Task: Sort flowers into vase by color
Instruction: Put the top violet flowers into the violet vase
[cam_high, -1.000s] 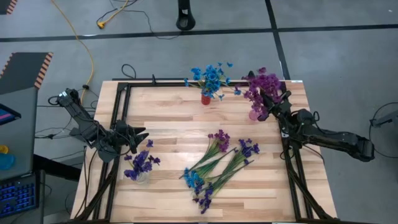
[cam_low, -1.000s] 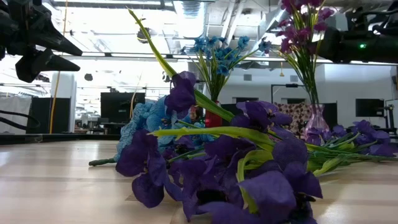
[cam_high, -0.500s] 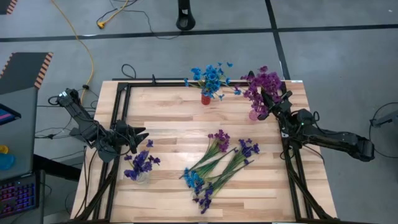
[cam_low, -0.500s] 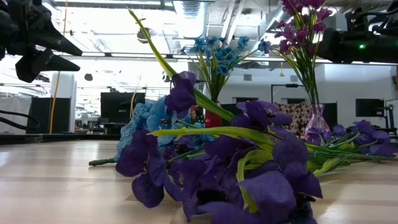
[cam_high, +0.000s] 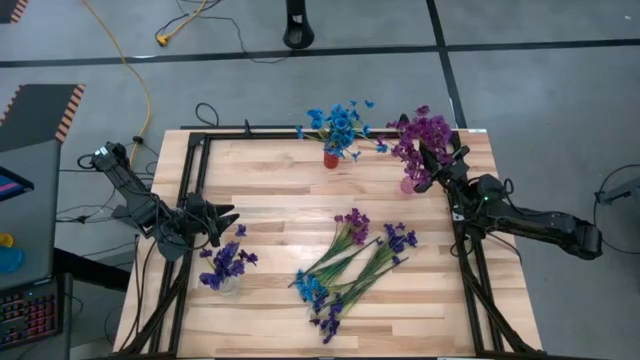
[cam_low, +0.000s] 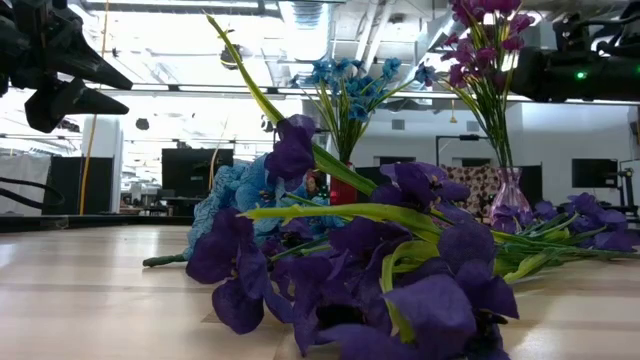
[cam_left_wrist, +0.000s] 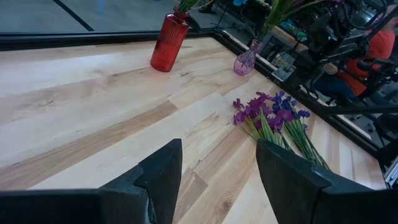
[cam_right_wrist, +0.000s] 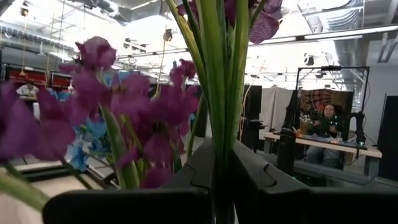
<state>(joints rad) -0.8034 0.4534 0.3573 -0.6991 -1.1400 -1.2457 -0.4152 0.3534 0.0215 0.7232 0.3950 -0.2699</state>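
Nothing moved: wooden table (cam_high: 280, 190) (flowers (cam_high: 350, 265) loose), grey floor (cam_high: 540, 90).

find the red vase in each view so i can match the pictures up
High view: red vase at the table's far edge, under the blue flowers.
Low view: centre background, mostly hidden behind loose flowers.
Left wrist view: far across the table.
Right wrist view: not visible.
Shared landmark: the pink vase.
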